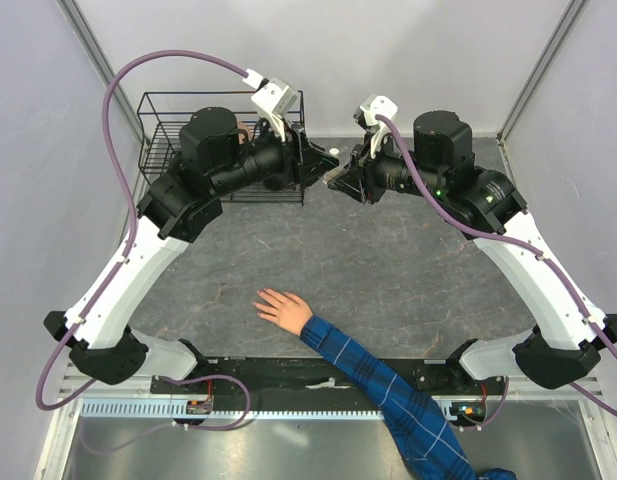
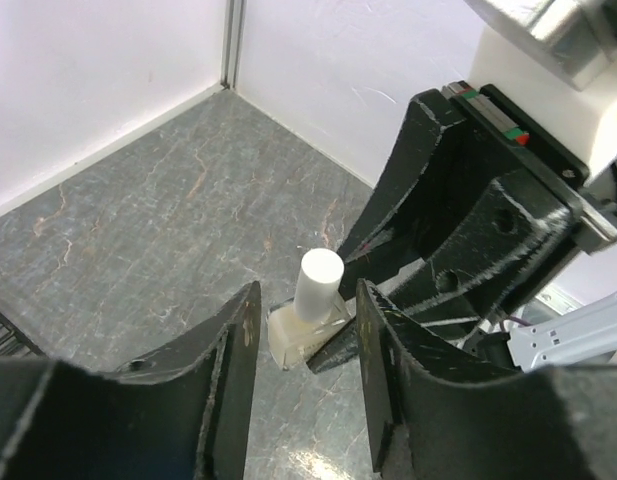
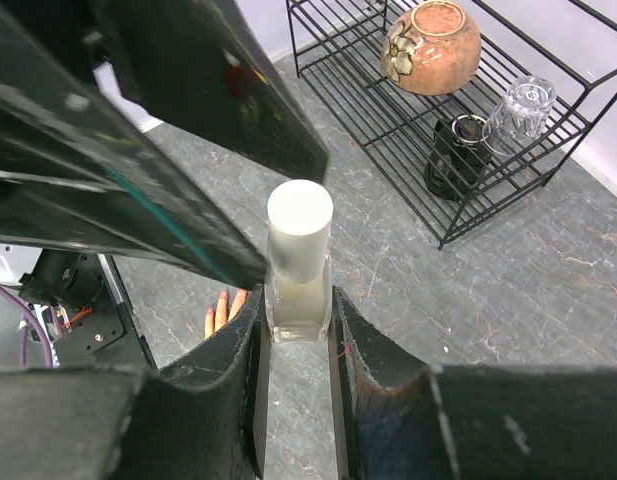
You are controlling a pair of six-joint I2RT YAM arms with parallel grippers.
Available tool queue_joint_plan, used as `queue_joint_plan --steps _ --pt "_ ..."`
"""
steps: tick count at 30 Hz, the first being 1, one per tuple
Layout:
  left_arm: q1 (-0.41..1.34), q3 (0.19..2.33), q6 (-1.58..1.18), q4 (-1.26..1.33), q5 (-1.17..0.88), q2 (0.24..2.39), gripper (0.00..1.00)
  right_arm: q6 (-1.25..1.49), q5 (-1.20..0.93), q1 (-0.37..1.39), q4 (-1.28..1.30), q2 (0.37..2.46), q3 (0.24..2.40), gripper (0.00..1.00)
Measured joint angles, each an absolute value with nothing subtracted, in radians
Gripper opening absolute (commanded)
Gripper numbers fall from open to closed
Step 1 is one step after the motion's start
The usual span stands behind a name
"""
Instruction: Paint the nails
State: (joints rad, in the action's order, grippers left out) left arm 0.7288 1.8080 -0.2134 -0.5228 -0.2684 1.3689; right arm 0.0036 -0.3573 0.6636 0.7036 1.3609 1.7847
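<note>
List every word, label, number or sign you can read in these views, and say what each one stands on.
No text can be read in any view.
The small clear bottle and its white cap show no label.
The brown bowl carries only a flower pattern, no lettering.

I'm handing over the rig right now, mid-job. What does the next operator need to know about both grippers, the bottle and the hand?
Right gripper: shut on the small clear bottle, held upright.
Left gripper: open, jaws either side of the white cap, not yet gripping it.
Hand: flat on the table near the arm bases, well away from the bottle.
Done: bottle in grip.
Left: uncap it, then paint the nails. They are too small to tell if any are painted.
</note>
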Motion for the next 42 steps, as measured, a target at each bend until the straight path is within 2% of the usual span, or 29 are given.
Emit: queue_joint_plan --steps 5,8,9,12,17,23,26,29,30,33,40,42 --pt "0.731 1.819 -0.213 -0.523 -0.276 1.403 0.41 0.008 -0.357 0.664 0.703 1.361 1.785 0.00" --pt "0.731 1.819 -0.214 -0.524 -0.290 1.414 0.30 0.011 -0.357 0.664 0.703 1.360 1.785 0.00" --pt "0.732 1.819 -0.214 -0.524 -0.295 1.414 0.20 0.011 -0.357 0.664 0.704 1.360 1.785 0.00" --pt "0.734 1.822 -0.210 -0.524 -0.314 1.414 0.02 0.014 -0.358 0.664 0.704 1.358 1.785 0.00" --pt "0.715 1.830 -0.197 -0.520 -0.461 1.414 0.02 0.002 -0.413 0.662 0.713 1.332 1.780 0.00" --pt "0.630 1.741 -0.287 -0.326 -0.999 1.391 0.02 0.036 -0.662 0.657 0.720 1.254 1.746 0.00" --pt "0.622 1.652 -0.401 -0.168 -1.185 1.360 0.02 0.107 -0.798 0.666 0.679 1.224 1.694 0.00" --pt "0.606 1.622 -0.467 -0.094 -1.262 1.353 0.14 0.170 -0.867 0.675 0.606 1.212 1.645 0.00" --pt "0.594 1.618 -0.487 -0.079 -1.273 1.353 0.32 0.184 -0.871 0.675 0.586 1.212 1.637 0.00" --pt "0.567 1.618 -0.506 -0.079 -1.285 1.353 0.50 0.203 -0.870 0.675 0.550 1.212 1.626 0.00" --pt "0.500 1.671 -0.418 -0.284 -1.174 1.351 0.62 0.151 -0.754 0.668 0.544 1.207 1.630 0.00" --pt "0.495 1.689 -0.364 -0.355 -1.091 1.340 0.84 0.121 -0.698 0.667 0.566 1.208 1.639 0.00"
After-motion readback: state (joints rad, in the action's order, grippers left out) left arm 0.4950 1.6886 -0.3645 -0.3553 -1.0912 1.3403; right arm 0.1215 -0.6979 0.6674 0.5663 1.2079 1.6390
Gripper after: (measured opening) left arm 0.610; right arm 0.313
